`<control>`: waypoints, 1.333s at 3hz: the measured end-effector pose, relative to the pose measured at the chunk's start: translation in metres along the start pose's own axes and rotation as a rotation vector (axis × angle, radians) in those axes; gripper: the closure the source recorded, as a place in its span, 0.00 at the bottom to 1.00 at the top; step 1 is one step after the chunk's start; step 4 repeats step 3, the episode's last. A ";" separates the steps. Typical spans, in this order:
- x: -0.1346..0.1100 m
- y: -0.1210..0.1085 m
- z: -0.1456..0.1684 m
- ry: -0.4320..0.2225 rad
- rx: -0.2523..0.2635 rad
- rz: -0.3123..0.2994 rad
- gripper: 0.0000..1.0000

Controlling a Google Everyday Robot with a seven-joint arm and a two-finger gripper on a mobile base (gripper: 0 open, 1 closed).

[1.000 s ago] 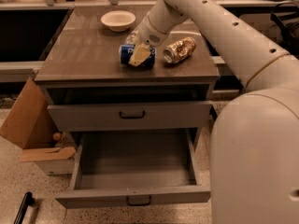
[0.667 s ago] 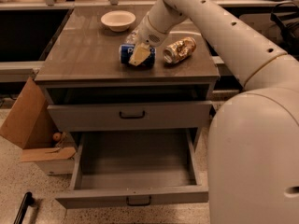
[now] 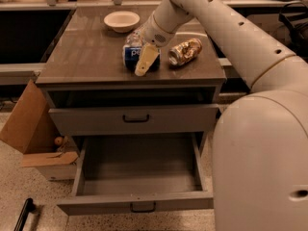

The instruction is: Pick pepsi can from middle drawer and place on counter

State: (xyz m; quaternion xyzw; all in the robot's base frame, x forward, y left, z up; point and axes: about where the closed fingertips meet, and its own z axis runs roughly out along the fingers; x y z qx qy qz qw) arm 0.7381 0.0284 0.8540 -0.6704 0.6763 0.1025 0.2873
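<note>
The pepsi can, blue with white lettering, lies on the counter near its front middle. My gripper reaches down from the right and straddles the can; one cream finger lies across the can's front and the other is hidden behind it. The gripper is open around the can, which rests on the counter top. The middle drawer is pulled fully out below, and its inside shows nothing.
A gold-brown patterned can lies just right of the gripper. A white bowl sits at the counter's back. A taller-fronted drawer is shut. A cardboard box stands on the floor at left. My arm and base fill the right side.
</note>
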 end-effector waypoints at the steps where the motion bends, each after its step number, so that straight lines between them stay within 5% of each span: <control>1: 0.001 -0.001 -0.006 -0.003 0.010 0.002 0.00; 3: 0.009 0.011 -0.062 -0.041 0.115 0.014 0.00; 4: 0.009 0.011 -0.062 -0.041 0.115 0.014 0.00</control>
